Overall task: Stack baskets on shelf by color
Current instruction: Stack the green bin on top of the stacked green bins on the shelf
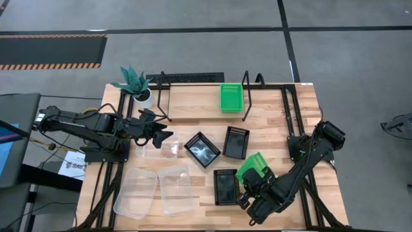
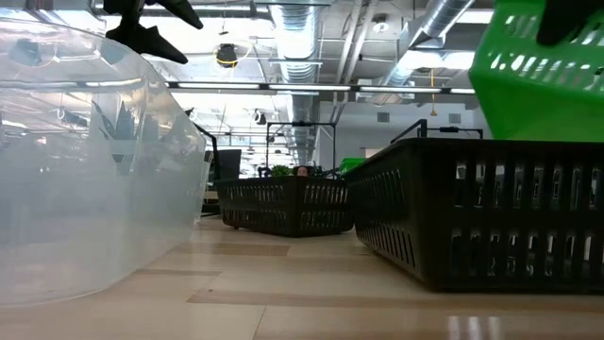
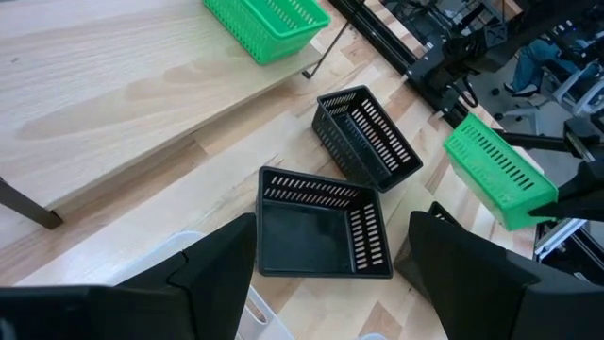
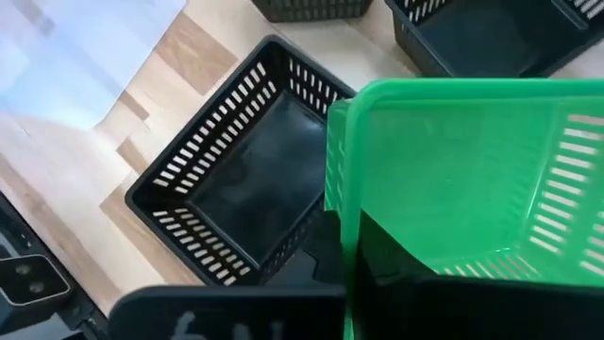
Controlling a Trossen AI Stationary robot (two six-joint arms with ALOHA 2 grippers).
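Green basket (image 1: 252, 167) gripped aloft in right tool (image 1: 250, 182); left tool (image 1: 161, 135) spread open, hovering.

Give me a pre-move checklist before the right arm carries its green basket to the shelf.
1. Grip: right gripper shut on the held green basket, basket lifted off the table: ok.
2. How firm that grip is: cannot tell.
3. Target: one green basket on the shelf sits upright, open side up, ready to take another: ok.
4. Path: one black basket lies between the held basket and the shelf; it needs to pass above the black one: not ok at table height.
5. Left gripper, open, hovers over a clear basket left of the path: ok.
6. Third green basket: cannot tell where it is.
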